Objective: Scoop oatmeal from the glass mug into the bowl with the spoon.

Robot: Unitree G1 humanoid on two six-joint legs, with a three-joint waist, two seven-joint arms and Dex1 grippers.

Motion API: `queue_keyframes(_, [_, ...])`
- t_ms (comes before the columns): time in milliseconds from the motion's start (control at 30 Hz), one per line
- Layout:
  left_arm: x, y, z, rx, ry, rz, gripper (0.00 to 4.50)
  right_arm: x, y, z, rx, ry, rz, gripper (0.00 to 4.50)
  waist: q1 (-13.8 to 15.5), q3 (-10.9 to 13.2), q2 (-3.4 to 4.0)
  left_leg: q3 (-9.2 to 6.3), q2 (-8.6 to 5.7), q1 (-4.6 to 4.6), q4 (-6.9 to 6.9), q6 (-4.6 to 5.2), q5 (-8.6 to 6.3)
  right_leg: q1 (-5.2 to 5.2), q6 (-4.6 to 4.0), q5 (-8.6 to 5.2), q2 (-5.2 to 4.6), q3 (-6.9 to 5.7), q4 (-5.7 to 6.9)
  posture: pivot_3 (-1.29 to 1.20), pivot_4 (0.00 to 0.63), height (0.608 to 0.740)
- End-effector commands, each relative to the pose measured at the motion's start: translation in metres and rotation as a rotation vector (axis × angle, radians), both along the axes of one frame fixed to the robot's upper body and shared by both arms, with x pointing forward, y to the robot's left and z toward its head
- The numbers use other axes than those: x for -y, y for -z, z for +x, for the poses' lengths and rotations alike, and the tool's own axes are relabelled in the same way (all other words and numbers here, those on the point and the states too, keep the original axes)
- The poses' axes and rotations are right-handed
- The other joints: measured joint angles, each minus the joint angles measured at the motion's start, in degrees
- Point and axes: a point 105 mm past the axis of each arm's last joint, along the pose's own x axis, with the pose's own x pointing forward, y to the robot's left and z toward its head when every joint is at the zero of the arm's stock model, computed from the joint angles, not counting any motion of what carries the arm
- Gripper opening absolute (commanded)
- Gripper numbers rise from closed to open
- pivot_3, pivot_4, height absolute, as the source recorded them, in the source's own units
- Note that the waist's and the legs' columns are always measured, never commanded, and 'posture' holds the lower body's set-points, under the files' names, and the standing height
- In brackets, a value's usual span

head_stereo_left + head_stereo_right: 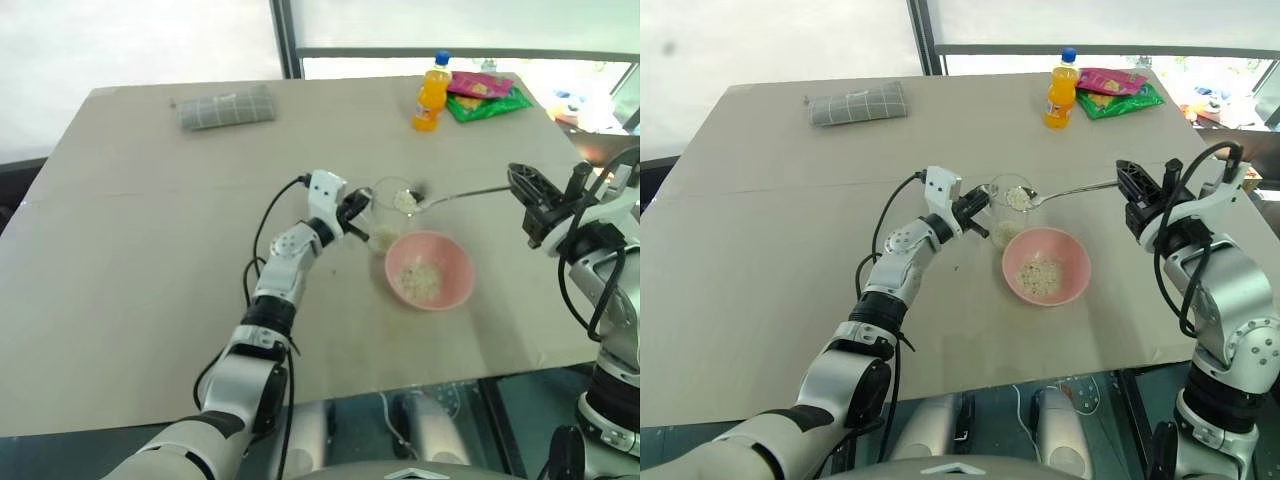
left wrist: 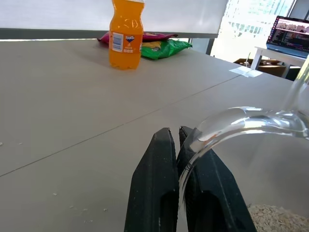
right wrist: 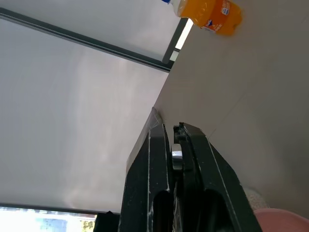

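Glass mug (image 1: pixel 1008 212), one, on the bench (image 1: pixel 770 230), handle pinched in the left claw (image 1: pixel 978 212), fingers together on it. One silver spoon (image 1: pixel 1070 190), handle clamped in the right claw (image 1: pixel 1130 185), heaped with oatmeal (image 1: pixel 1019 198) above the mug's mouth. One pink bowl (image 1: pixel 1046 266) just beside the mug, flakes inside. One orange bottle (image 1: pixel 1061 92), two snack packets (image 1: pixel 1115 90), one folded grey cloth (image 1: pixel 856 103) at the far edge.

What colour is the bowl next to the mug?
Pink; the bowl shows best in the right eye view.
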Motion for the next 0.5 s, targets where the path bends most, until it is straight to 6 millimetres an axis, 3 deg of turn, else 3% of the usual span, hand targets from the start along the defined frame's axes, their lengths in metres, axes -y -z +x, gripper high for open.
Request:
queue_keyframes(33, [0.006,-0.002,0.001,0.016,0.023,0.018,0.03,0.005,-0.012,-0.013,0.054,0.033,0.013,0.0,0.0,0.0,0.0,0.0,0.0,0.0,0.0,0.0,0.0,0.0,0.0,0.0,0.0,0.0,0.0,0.0,0.15,0.74])
queue_keyframes(500, [0.016,-0.002,0.008,0.001,0.069,0.048,0.03,0.011,0.002,-0.038,0.014,0.106,-0.012,0.0,0.0,0.0,-0.02,-0.01,-0.02,0.08,0.02,0.0,0.0,0.11,0.01,0.0,0.01,0.05,-0.01,0.0,0.15,0.74])
